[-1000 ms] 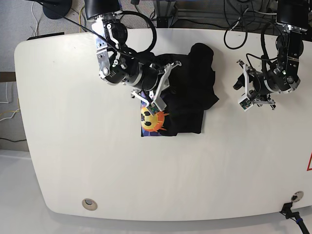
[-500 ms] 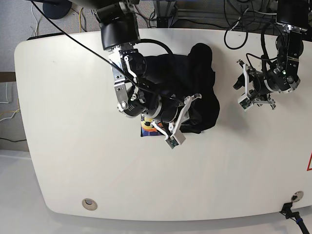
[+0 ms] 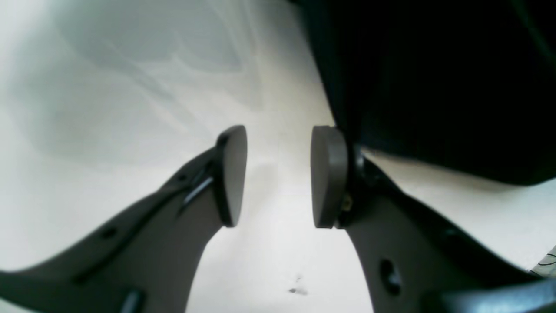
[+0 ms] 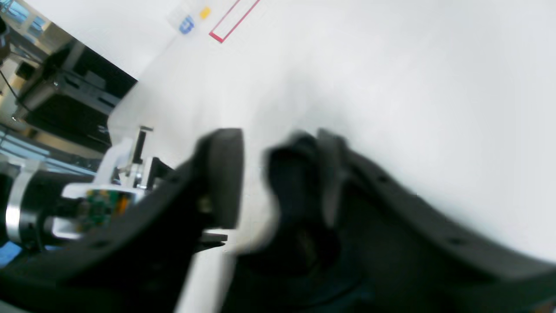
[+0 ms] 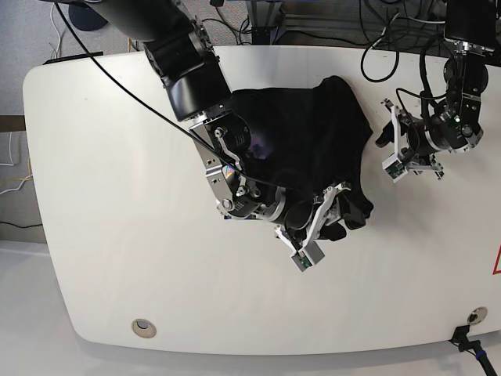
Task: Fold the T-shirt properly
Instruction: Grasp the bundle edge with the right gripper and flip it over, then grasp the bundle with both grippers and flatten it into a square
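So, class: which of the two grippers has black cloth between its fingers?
The right gripper, over the T-shirt; the left gripper is open over bare table.

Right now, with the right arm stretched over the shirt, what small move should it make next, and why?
Probably the right tool should lower the cloth it seems to hold onto the white table and then open. The black T-shirt is dragged toward the near edge, its lower part bunched by the tool, and the wrist view shows dark cloth between the pads. The left tool is open and empty, beside the shirt.
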Controlling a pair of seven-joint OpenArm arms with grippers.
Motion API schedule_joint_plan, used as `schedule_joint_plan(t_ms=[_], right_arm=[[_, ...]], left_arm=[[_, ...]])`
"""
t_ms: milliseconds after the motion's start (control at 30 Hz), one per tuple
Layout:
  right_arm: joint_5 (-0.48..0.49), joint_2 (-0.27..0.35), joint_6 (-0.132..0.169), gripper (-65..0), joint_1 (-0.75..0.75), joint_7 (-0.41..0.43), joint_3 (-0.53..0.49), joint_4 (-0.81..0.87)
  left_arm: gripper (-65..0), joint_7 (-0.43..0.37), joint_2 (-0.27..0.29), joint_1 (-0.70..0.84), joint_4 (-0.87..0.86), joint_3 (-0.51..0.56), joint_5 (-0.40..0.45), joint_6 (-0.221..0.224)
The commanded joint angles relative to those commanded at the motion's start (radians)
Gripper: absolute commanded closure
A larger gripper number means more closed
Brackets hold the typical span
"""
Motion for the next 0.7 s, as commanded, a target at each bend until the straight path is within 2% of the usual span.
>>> schedule_joint_plan(t_ms=[100, 233, 333, 400, 500, 600, 700], right_arm=[[0.0, 0.015, 0.0, -36.1, -0.015, -0.002, 0.0, 0.051], [-0.003, 0.143, 0.0, -36.0, -0.04, -0.002, 0.0, 0.117], [-0.005, 0.218, 0.0, -34.1, -0.064, 0.005, 0.0, 0.114], [-0.005, 0.265, 0.0, -27.9, -0.064, 0.005, 0.0, 0.106], [-0.005, 0.313, 0.0, -14.2, -0.064, 0.009, 0.0, 0.061], [-0.006, 0.32, 0.0, 0.0, -0.064, 0.052, 0.002, 0.018], [-0.008, 0.333, 0.0, 0.0, -0.046, 0.08, 0.002, -0.051]], left_arm=[[-21.3, 0.0, 0.0, -0.015, 0.012, 0.002, 0.0, 0.0], [-21.3, 0.005, 0.008, -0.008, 0.115, 0.02, -0.003, 0.0], [-21.3, 0.005, 0.037, 0.031, 0.187, 0.057, -0.005, 0.0], [-21.3, 0.006, 0.083, 0.068, 0.219, 0.066, -0.005, 0.0], [-21.1, 0.006, 0.133, 0.117, 0.226, 0.086, -0.003, 0.0], [-21.1, 0.005, 0.18, 0.157, 0.226, 0.086, 0.0, 0.0], [-21.1, 0.005, 0.238, 0.18, 0.218, 0.092, 0.002, 0.0]])
